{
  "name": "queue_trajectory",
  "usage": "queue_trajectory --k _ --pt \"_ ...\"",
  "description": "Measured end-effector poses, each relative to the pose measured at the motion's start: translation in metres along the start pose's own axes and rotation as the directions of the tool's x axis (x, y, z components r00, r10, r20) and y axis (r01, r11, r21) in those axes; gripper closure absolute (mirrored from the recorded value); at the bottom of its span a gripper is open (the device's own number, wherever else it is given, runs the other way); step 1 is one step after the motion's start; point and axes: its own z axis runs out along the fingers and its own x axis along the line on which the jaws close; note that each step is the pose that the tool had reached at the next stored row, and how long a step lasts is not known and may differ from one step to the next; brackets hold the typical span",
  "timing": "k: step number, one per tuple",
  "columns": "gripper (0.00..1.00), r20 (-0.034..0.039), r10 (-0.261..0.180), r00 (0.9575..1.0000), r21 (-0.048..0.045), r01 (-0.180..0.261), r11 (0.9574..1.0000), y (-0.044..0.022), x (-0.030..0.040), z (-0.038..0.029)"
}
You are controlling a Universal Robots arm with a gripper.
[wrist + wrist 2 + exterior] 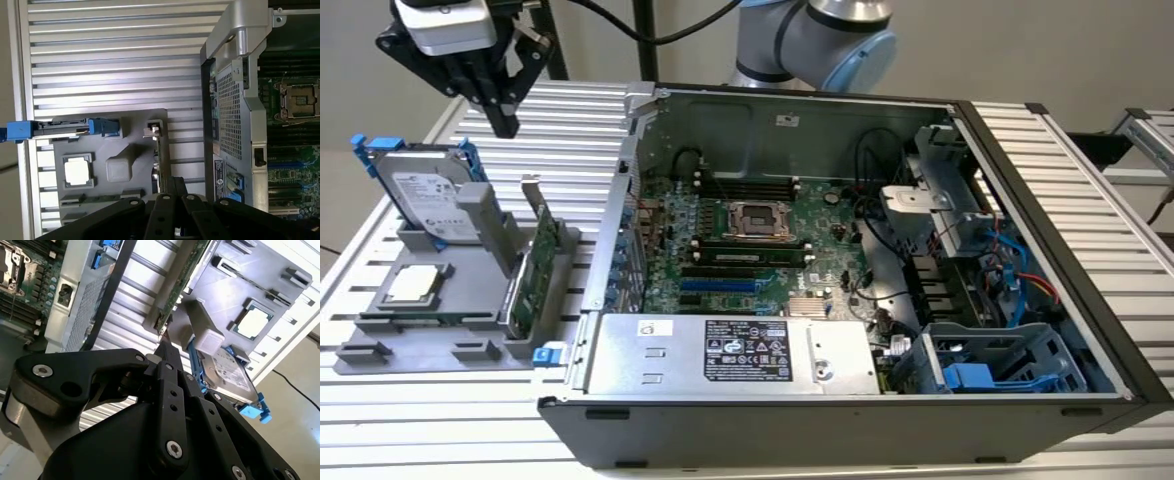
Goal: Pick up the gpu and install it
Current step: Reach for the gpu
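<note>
gpu point(534, 268) stands on edge in the grey holder point(420, 345), below the gripper point(504, 125), untouched. Fingers pressed together, empty. Pickup and install in the case point(854, 425) both left.

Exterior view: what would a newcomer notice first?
The open computer case with its green motherboard dominates the middle. At the exterior view's left, the tool hangs above a grey holder where the gpu stands on edge beside a hard drive.

Green gpu point(535, 272), black gripper point(504, 126), blue-framed hard drive point(424, 190) — ribbed silver table point(1062, 140).
</note>
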Motion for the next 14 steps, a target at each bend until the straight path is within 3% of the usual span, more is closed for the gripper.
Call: queue_trajectory --k 7,14 --pt "1.00 -0.0001 0.000 1.0000 0.0000 0.000 1.0000 -0.0009 0.0110 -0.0001" --pt "1.00 0.0000 0.000 1.0000 0.0000 0.000 1.0000 -0.0062 0.0118 -0.0004"
